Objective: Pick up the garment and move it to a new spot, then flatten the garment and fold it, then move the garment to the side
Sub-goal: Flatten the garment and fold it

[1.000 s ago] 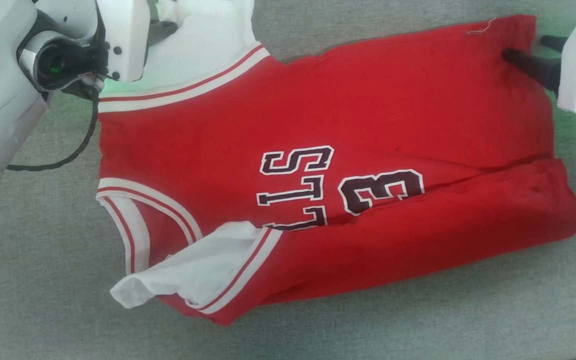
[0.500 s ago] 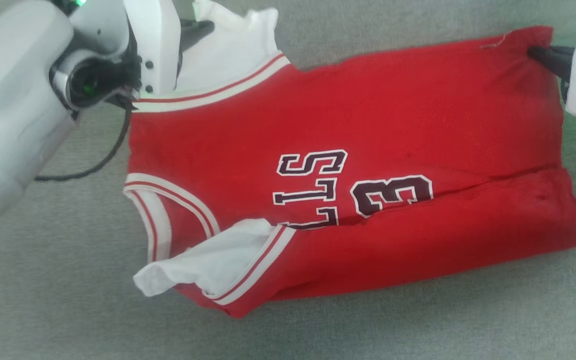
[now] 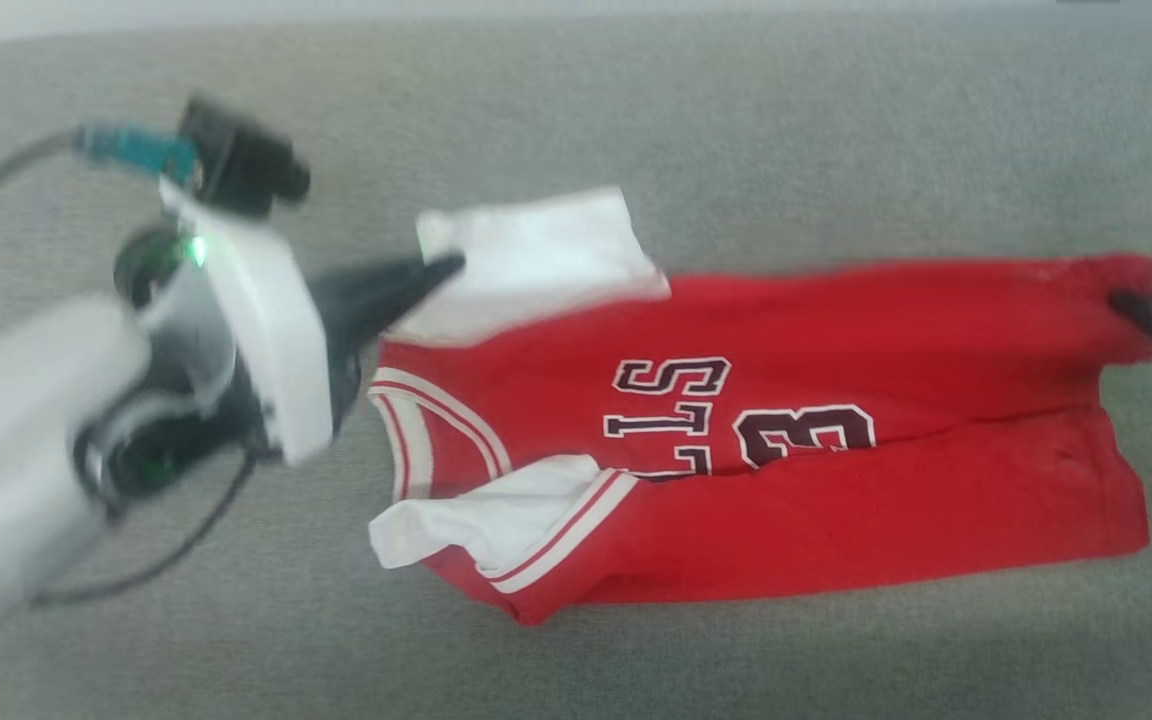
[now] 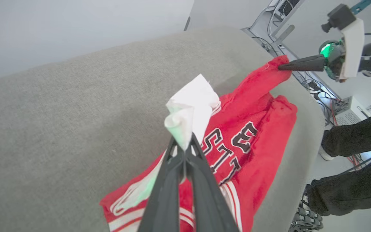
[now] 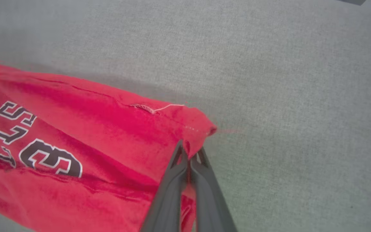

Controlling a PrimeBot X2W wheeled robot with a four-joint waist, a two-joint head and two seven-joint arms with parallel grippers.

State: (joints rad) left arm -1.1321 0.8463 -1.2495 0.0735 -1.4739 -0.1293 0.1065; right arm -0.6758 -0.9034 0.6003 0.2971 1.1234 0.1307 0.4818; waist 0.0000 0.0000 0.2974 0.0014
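The garment (image 3: 836, 400) is a small red jersey with white sleeves, striped bands and dark lettering, stretched across the grey cushion (image 3: 636, 120). My left gripper (image 3: 451, 265) is shut on the upper white sleeve (image 3: 536, 255), whose fabric bunches above the closed fingertips in the left wrist view (image 4: 190, 112). At the far right my right gripper (image 3: 1121, 298) is shut on the garment's red hem corner (image 5: 192, 124), which it pinches between its dark fingers (image 5: 172, 180). The edge between the two grips is raised off the cushion; the lower half lies folded on it.
The cushion's right edge (image 4: 301, 154) drops off to a floor with cables and equipment. A person's dark-clothed legs (image 4: 356, 138) stand there. My right gripper also appears from the left wrist camera (image 4: 282, 67). Bare cushion surface surrounds the garment.
The right gripper has shut on the hem corner. Both grippers have lifted the garment's upper edge, and the head camera has pulled back and shifted.
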